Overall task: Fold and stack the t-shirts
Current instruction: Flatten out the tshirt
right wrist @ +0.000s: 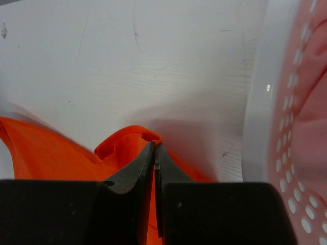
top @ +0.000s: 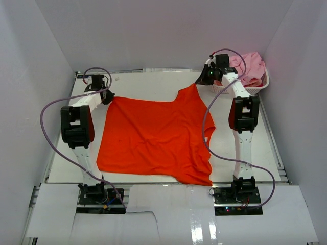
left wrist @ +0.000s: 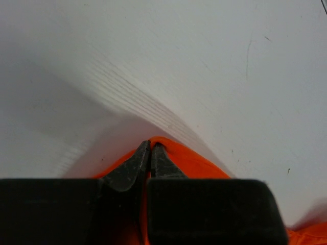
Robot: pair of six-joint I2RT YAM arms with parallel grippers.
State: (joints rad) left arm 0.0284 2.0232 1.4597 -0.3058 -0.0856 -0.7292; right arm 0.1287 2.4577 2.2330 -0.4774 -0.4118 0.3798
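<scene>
We list: orange-red t-shirt (top: 153, 138), spread on the table (top: 143, 81) — left gripper (left wrist: 150, 148) pinching one far corner, right gripper (right wrist: 154, 148) pinching another beside the basket (right wrist: 258, 102).

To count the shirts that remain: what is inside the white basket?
Pink cloth fills the white basket and rises above its rim; pink also shows through the wall holes. How many shirts it is, and anything beneath, is hidden.
</scene>
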